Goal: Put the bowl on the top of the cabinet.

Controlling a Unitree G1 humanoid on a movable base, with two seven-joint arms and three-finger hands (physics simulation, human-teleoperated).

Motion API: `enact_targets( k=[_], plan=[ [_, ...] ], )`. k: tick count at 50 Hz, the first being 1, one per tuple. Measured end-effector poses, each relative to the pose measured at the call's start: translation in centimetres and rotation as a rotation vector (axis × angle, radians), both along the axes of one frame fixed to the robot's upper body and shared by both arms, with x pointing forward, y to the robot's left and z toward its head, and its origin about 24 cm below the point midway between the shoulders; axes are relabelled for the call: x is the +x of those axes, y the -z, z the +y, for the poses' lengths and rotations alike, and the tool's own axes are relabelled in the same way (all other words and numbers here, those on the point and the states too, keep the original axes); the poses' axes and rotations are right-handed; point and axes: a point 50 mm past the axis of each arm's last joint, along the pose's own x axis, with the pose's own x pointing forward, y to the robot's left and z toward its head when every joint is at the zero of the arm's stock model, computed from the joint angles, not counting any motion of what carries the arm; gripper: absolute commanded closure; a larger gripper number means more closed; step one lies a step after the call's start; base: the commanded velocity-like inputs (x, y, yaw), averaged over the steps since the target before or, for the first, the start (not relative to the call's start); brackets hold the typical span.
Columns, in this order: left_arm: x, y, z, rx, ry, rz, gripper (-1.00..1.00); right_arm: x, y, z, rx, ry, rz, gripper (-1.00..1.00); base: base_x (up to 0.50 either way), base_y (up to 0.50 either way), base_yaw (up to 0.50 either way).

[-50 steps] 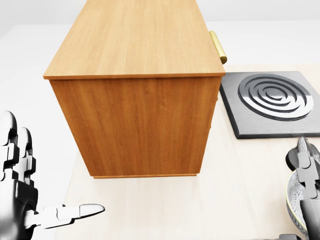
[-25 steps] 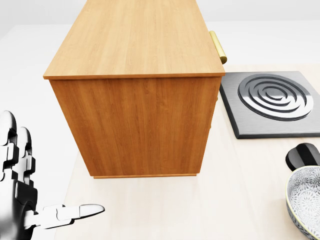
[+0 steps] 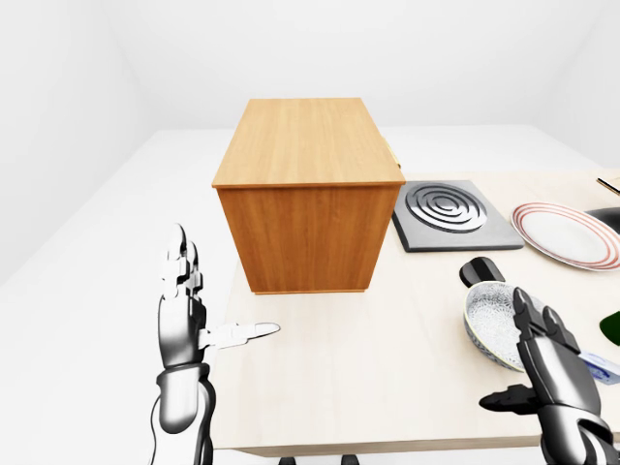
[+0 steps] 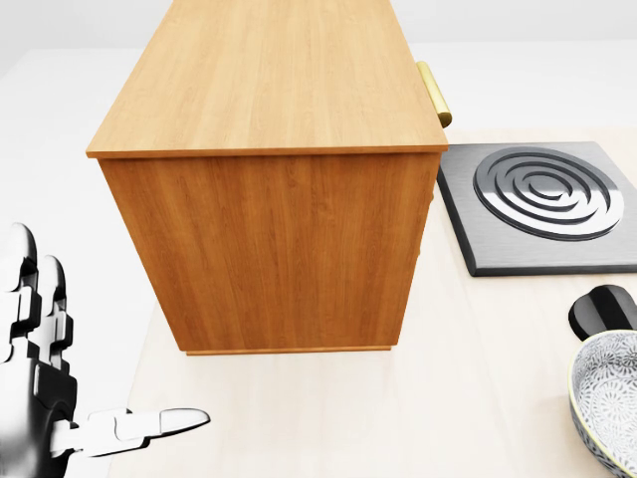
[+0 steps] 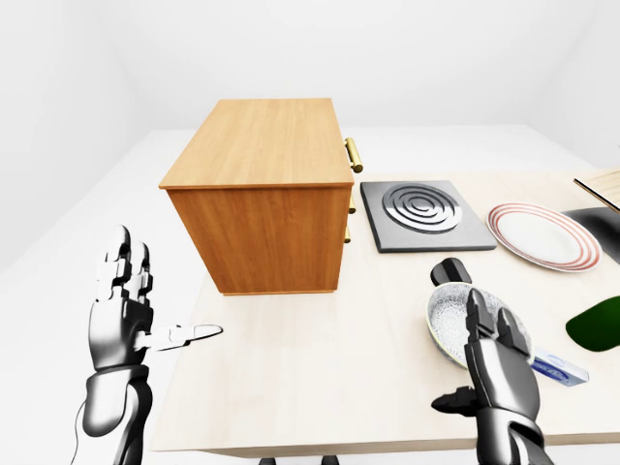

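The patterned bowl sits on the table at the lower right, well apart from the wooden cabinet. The right robot hand hovers spread just beside it; the left robot hand is spread off the table's left edge.

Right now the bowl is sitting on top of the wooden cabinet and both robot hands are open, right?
Not quite. The bowl sits on the table, right of the wooden cabinet, whose top is bare in the right-eye view. Both hands, left and right, are open.
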Motion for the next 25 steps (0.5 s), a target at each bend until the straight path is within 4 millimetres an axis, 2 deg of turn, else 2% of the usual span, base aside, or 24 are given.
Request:
enact_targets(
  k=[13,25],
  plan=[
    [0.0,0.0,0.0,0.001,0.002,-0.001,-1.00,1.1,1.0,0.6,-0.037,-0.044,0.018,-1.00,0.00,0.00,0.00],
    [0.0,-0.1,0.0,0.001,0.001,-0.004,-1.00,1.1,2.3,0.5,-0.063,-0.049,0.052,-1.00,0.00,0.00,0.00]
  ],
)
